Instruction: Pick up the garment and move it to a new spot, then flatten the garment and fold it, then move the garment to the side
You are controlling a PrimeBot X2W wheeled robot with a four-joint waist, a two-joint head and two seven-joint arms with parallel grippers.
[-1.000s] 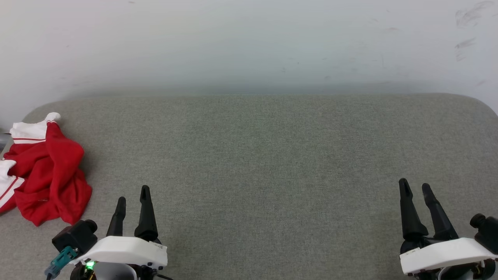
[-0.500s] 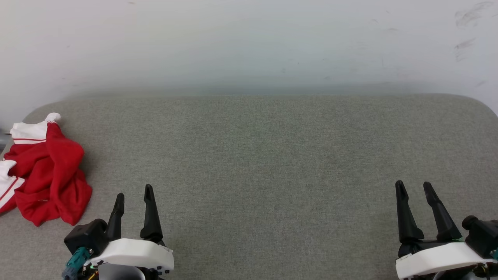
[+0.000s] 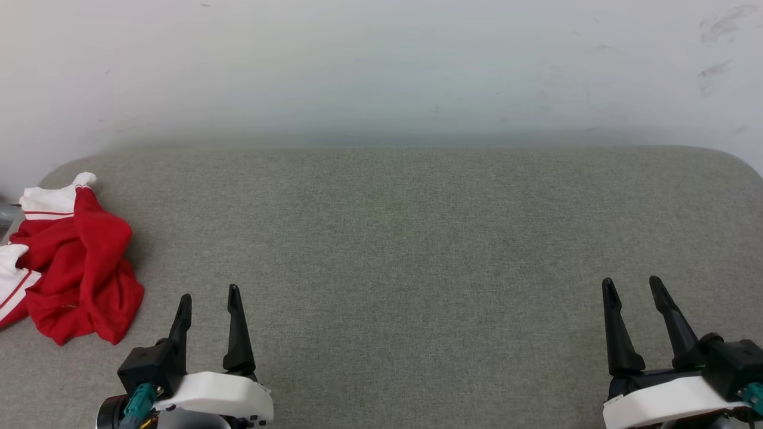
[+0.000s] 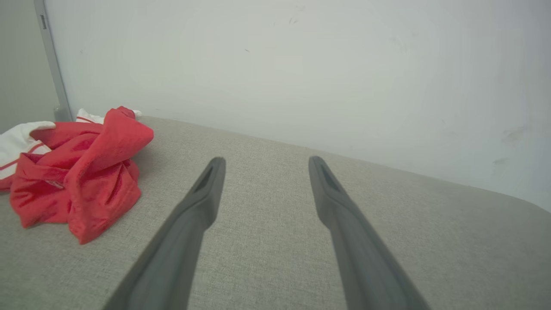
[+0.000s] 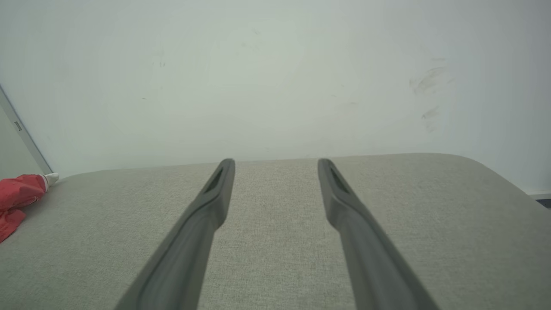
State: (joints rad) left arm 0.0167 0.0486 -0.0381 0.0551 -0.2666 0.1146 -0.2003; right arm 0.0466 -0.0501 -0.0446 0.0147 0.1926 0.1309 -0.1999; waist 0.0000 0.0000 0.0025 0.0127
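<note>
Garment: a crumpled red soft-knit T-shirt with white short sleeves and thin striped trim (image 3: 77,268); it lies in a loose heap at the left edge of the head view, on the far left end of a grey woven fabric pad with rounded corners (image 3: 405,238); one white sleeve sticks up at the top of the heap. In the left wrist view the garment (image 4: 86,181) sits at centre left; in the right wrist view only a red corner of it (image 5: 17,198) shows at the left edge.

At the lower left of the head view is the left gripper (image 3: 210,293), its two long dark fingers spread wide with nothing between them, near the garment but apart from it; the left wrist view (image 4: 265,160) shows the same gap over bare pad. At the lower right, well apart from the garment, the right gripper (image 3: 630,280) is also spread wide and empty (image 5: 276,161). A pale wall (image 3: 381,71) fills the top, with grey scuffs (image 3: 718,27) at upper right.
</note>
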